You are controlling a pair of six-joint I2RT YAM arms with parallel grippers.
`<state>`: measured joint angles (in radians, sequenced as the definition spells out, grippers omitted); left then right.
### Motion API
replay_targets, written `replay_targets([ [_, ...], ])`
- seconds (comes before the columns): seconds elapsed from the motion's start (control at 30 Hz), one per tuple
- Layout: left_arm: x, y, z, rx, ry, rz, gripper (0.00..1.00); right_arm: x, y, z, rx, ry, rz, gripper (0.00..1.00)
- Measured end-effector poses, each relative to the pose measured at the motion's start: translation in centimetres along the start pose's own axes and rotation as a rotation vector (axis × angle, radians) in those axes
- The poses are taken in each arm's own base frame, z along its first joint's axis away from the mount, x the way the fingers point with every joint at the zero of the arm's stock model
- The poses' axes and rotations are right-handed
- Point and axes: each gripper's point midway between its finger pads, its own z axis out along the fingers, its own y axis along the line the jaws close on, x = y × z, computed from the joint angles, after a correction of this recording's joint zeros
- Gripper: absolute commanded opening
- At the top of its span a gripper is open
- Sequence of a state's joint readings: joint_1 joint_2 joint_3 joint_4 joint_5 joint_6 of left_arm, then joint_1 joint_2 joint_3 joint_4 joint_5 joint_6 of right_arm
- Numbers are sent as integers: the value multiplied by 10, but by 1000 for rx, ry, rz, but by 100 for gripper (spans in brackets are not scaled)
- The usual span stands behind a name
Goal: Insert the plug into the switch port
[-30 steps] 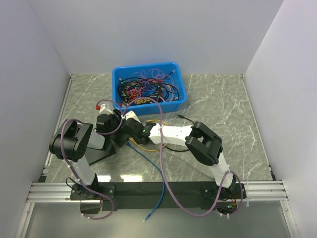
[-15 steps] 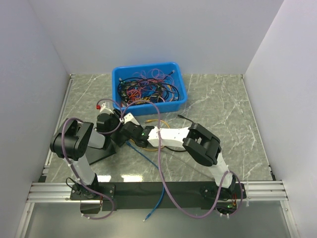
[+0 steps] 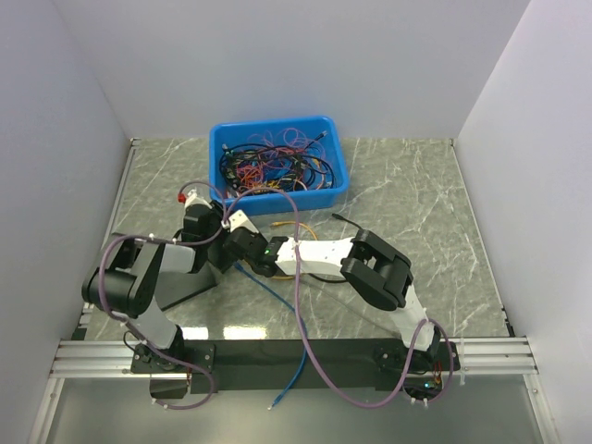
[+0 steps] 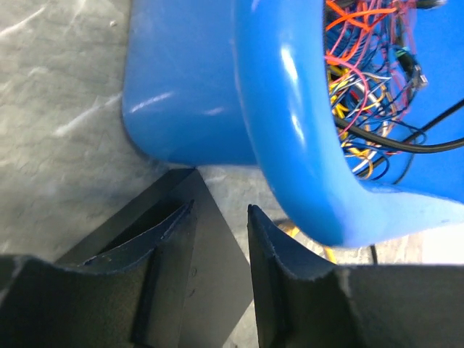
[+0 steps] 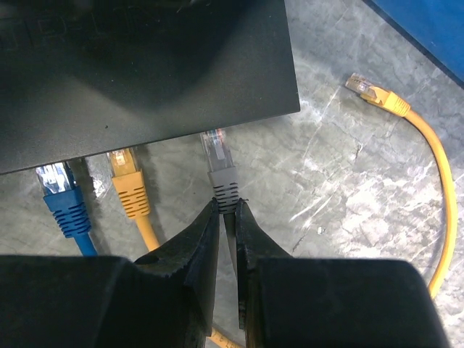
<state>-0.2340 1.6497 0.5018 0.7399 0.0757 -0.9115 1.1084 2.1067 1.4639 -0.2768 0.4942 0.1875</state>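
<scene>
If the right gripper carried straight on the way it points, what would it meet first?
The black box-shaped switch: the right gripper, shut on the grey cable plug, points at its front edge, the plug tip leading. Port alignment is unclear.

Right wrist view. Top: black switch (image 5: 145, 65), its front edge running across the upper half of the frame. Centre: grey plug (image 5: 220, 170), clear tip at the switch edge, its rear clamped between the fingers of the right gripper (image 5: 226, 214). Left: blue plug (image 5: 61, 196) and yellow plug (image 5: 128, 188), side by side at the same edge. Right: loose yellow cable (image 5: 442, 188) curving over the marbled table (image 5: 326, 181). Upper right corner: part of a blue bin (image 5: 435, 29).
</scene>
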Motion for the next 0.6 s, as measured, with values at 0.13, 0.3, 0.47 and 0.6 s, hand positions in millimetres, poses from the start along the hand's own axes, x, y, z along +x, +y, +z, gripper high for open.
replay_targets([
  [0.13,0,4,-10,-70,15,9,44,-2,0,1,1,-7,4,0],
  [0.3,-11,21,-28,-211,-8,37,47,-3,1,4,4,-17,9,0],
  [0.47,-20,33,-34,-296,-47,46,48,-4,2,4,5,-22,11,0],
  [0.6,-27,36,-30,-325,-65,42,51,-4,2,4,5,-24,12,0],
])
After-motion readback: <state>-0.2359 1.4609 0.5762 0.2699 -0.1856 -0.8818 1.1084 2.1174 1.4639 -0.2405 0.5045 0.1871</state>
